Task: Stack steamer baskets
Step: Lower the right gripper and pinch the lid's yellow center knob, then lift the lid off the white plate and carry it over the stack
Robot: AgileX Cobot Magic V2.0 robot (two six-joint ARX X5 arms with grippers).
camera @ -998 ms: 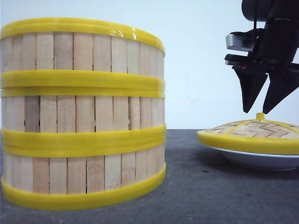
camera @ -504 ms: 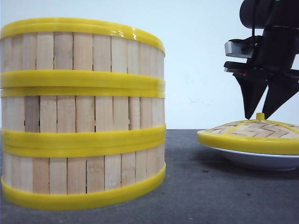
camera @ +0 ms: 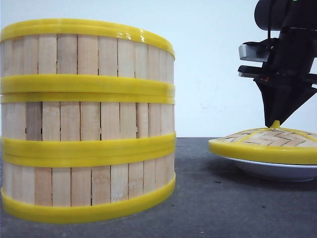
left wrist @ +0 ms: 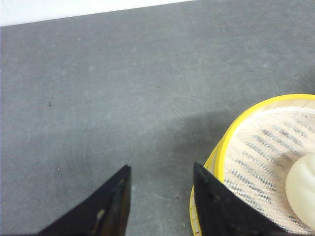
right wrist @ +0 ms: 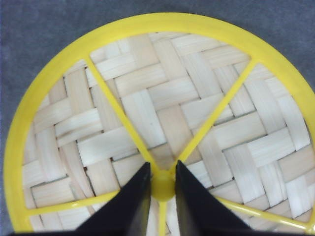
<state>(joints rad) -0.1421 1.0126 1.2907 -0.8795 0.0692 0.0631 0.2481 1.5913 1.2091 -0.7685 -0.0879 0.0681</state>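
1. Yellow rims band the steamer baskets (camera: 87, 121), three stacked in one column at the 9 o'clock side of the front view on the grey table (camera: 198, 198).
2. At 3 o'clock, the domed woven lid (camera: 265, 144) sits on a white plate (camera: 270, 171).
3. The right gripper (right wrist: 163, 186) points straight down over the lid's centre, its black fingers (right wrist: 133, 201) drawn narrow and pressed against both sides of the yellow knob (right wrist: 163, 189).
4. The left gripper (left wrist: 160, 196) hangs above bare table with its fingers spread apart and holding nothing; the top basket's rim lies just beside one fingertip, and a pale bun (left wrist: 301, 189) rests inside on mesh.
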